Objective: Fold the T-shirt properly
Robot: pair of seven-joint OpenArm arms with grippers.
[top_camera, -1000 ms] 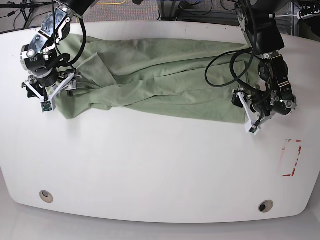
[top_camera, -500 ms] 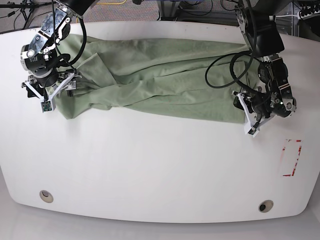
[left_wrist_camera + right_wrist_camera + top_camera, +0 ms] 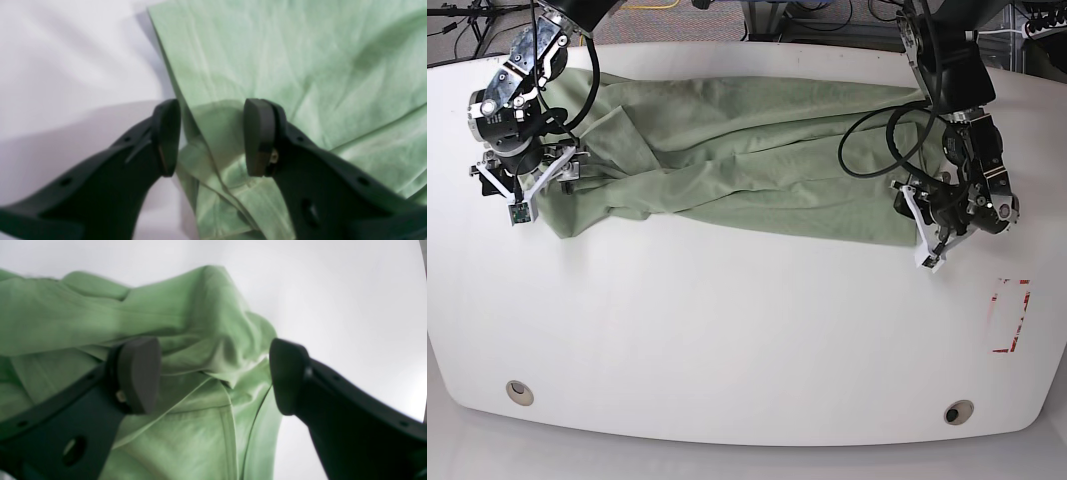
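The pale green T-shirt lies rumpled and stretched sideways across the far half of the white table. In the base view my left gripper is at the shirt's right end. In the left wrist view the left gripper straddles the T-shirt's hemmed edge, its pads apart with cloth lying between them. My right gripper is at the shirt's left end. In the right wrist view the right gripper stands wide open over a bunched corner of the T-shirt.
A red-outlined rectangle is marked near the table's right edge. Two round holes sit near the front edge. Black cables loop over the shirt beside the left arm.
The left gripper's jaws have narrowed around the shirt's right edge and it has stayed in place. The right arm and the shirt have stayed put.
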